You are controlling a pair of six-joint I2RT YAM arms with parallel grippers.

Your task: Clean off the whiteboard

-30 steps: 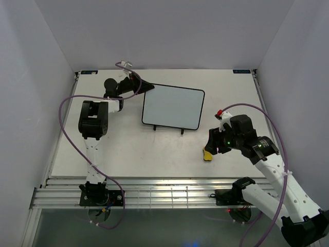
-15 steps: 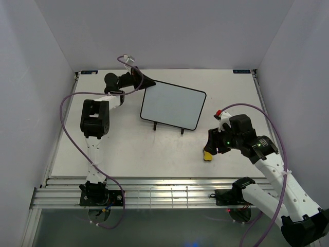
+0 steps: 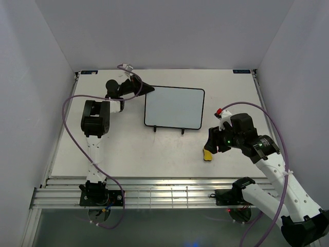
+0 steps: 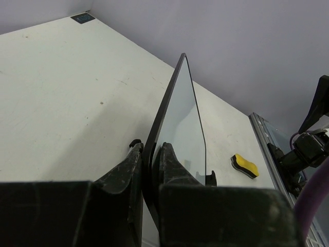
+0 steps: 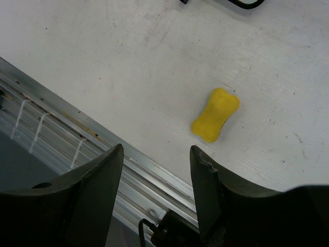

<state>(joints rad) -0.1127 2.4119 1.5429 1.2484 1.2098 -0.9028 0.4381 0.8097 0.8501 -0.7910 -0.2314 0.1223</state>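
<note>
Top view: my left gripper pinches the far left corner of the whiteboard, which stands mid-desk, toward the far edge. Half a second ago the board sat skewed. Now it is square again, so I judge I am only resettling it. Its face looks blank, so the erasing seems done. My right gripper hovers over the eraser, toward the near right. Left wrist view: scuffed dark fingers clamp the thin black frame edge-on, and the face is glossy with rounded corners. Right wrist view: jaws wide and empty above the matte yellow, bone-shaped eraser, which lies on the scratched white desk beside the ribbed metal near edge.
</note>
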